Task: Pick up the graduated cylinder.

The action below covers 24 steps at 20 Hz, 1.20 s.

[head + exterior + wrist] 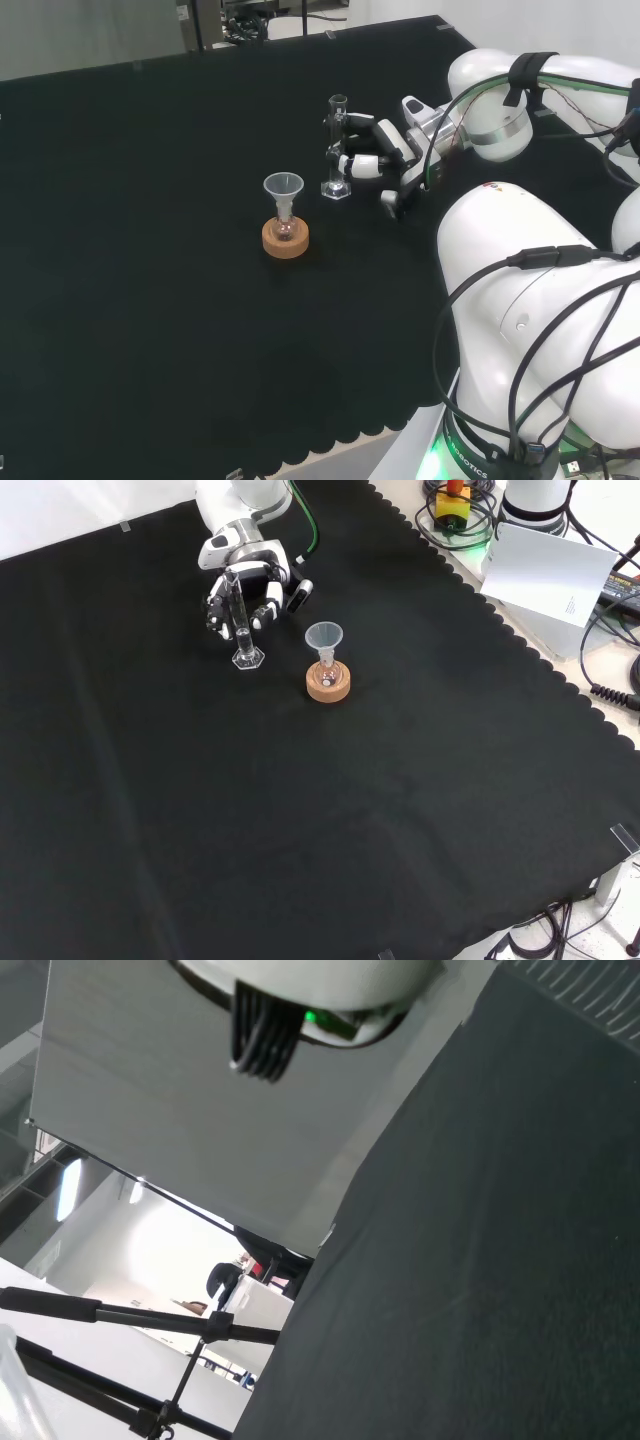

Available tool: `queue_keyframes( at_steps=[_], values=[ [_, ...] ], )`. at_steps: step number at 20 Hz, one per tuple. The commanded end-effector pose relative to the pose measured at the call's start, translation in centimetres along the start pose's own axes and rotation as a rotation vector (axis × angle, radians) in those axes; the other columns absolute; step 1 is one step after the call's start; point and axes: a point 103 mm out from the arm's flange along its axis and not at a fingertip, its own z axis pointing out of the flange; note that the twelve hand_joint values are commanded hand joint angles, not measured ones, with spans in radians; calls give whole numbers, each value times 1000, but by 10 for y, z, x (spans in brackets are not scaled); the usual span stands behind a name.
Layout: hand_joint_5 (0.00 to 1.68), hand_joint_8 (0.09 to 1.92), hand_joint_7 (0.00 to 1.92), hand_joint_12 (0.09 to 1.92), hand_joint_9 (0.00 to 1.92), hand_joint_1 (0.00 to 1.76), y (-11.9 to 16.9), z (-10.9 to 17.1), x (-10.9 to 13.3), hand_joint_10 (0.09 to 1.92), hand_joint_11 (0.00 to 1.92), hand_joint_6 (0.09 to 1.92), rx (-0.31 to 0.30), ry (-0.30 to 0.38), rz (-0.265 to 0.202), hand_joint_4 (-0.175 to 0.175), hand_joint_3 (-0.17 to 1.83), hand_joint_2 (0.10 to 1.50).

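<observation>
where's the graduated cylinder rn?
Front view: graduated cylinder stands upright on the cloth, upper left, just left of the funnel-topped flask on its cork ring, with the hand curled around it.

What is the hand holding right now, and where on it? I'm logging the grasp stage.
The hand has its fingers curled round the graduated cylinder at mid-height of the tube; its base is on the cloth.

1 cyl., 1 funnel, 1 flask
</observation>
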Motion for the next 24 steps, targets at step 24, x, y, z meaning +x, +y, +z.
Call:
queue_keyframes(
  at_steps=[24],
  values=[
    [748,518,925,934,1201,1174,2,6,0,137,1005,530,-2,24,-8,5,686,724]
  ],
)
